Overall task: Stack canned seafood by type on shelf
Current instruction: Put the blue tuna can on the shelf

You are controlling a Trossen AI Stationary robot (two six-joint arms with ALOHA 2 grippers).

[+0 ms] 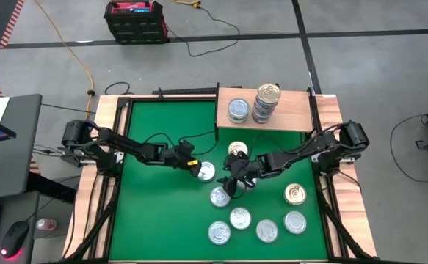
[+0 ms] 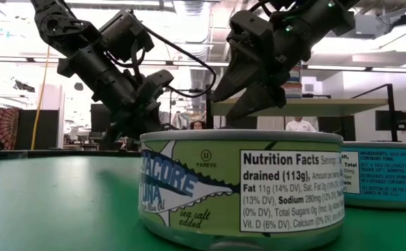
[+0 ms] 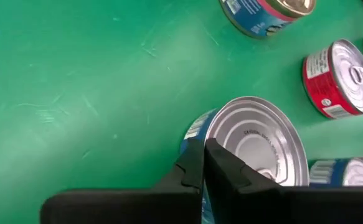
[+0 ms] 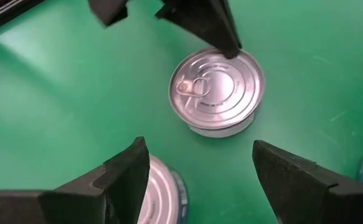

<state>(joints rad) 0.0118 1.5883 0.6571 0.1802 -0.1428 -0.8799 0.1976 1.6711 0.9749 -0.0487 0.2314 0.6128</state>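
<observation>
Near edge: five flat round silver-lidded tins (image 1: 241,218) and one gold-lidded tin (image 1: 295,193) lie loose on the green table (image 1: 155,213) (most work remains). Mid-table: left gripper (image 1: 196,168) pressed shut beside a silver tin (image 1: 207,171); right gripper (image 1: 235,181) spread above another. Far right: light-wood shelf (image 1: 291,114) holds one tin and a mixed stack (image 1: 266,103).

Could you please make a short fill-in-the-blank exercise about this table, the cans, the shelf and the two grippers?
1. The table has a ____ surface.
2. On the shelf, beside a single can, stands a ____ of cans.
3. The right gripper hangs over a silver can with its fingers ____.
4. The left gripper has its fingers ____.

Missing words: green; stack; open; shut
</observation>
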